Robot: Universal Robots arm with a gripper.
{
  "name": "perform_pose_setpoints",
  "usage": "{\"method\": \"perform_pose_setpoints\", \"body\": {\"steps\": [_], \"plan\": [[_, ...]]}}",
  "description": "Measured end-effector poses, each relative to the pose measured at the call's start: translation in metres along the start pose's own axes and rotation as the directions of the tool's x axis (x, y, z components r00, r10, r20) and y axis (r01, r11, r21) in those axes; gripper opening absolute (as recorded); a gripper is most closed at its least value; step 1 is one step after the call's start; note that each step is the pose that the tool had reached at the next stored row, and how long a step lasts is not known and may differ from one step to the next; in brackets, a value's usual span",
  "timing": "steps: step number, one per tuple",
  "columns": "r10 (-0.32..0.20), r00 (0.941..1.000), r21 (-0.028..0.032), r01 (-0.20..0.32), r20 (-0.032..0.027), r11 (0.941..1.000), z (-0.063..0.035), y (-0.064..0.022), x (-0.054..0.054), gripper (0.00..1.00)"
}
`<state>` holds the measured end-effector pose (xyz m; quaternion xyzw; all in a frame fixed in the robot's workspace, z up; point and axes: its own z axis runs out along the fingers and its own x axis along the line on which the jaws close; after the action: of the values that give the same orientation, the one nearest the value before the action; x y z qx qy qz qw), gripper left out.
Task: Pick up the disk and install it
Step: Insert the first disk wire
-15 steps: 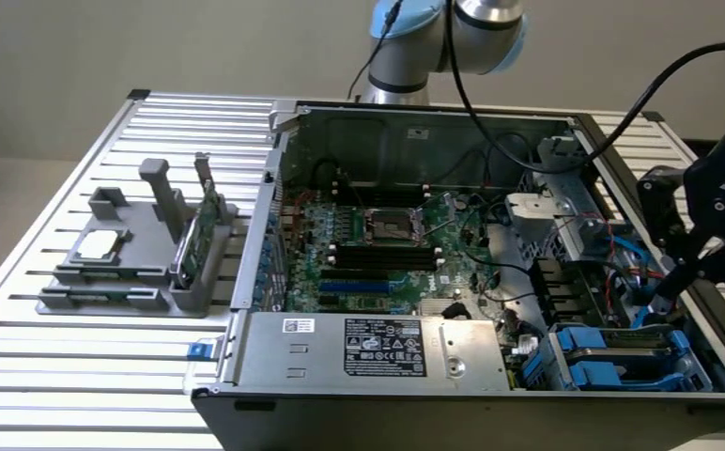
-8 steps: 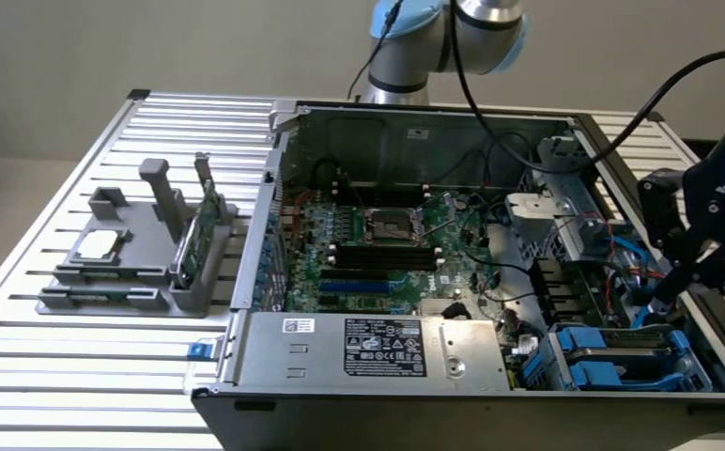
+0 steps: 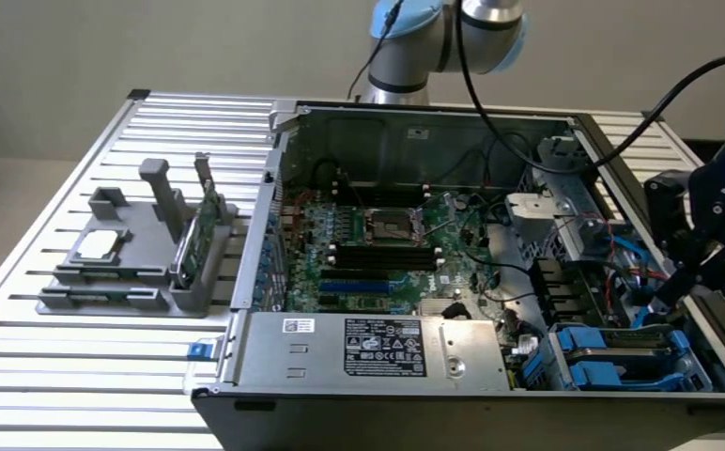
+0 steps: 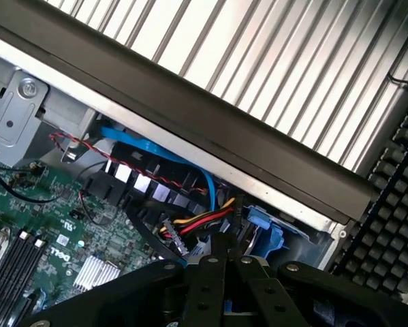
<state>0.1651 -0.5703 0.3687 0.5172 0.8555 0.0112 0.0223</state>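
The motherboard [image 4: 45, 225] bears a white "DELL" mark [image 4: 57, 253], seen upside down. The black label [image 3: 385, 346] on the power supply [image 3: 466, 365] carries print too small to read.

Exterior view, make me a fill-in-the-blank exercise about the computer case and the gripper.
1. The gripper hangs over the computer case's exterior-view ___ end.
2. Its jaws are ___.
3. The processor chip lies ___ the case, on a grey holder.
4. The circuit card is coloured ___.
Missing words: right; shut; outside; green.
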Motion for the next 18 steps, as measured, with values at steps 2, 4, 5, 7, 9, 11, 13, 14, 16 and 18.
{"method": "perform_pose_setpoints", "body": {"steps": [2,4,5,7,9,11,13,14,16,18], "plan": [[0.000,0.9999,0.0030,0.000,-0.0110,1.0000,0.0001,0.0000,-0.002,0.11],[0.001,0.9997,0.0074,-0.001,-0.0264,1.0000,0.0001,-0.0005,-0.005,0.11],[0.001,0.9994,0.0088,-0.001,-0.0344,1.0000,0.0002,-0.0008,-0.006,0.11],[0.002,0.9988,0.0100,-0.002,-0.0495,0.9999,0.0002,-0.0013,-0.009,0.11],[0.003,0.9980,0.0096,-0.002,-0.0626,1.0000,0.0002,-0.0014,-0.012,0.11],[0.003,0.9972,0.0086,-0.002,-0.0741,1.0000,0.0004,-0.0013,-0.015,0.11],[0.003,0.9963,0.0063,-0.003,-0.0858,1.0000,0.0005,-0.0013,-0.020,0.11],[0.004,0.9959,0.0051,-0.003,-0.0905,1.0000,0.0006,-0.0013,-0.022,0.11],[0.004,0.9953,0.0034,-0.003,-0.0972,1.0000,0.0013,-0.0017,-0.027,0.11],[0.004,0.9947,0.0026,-0.004,-0.1023,1.0000,0.0025,-0.0018,-0.032,0.11]]}}
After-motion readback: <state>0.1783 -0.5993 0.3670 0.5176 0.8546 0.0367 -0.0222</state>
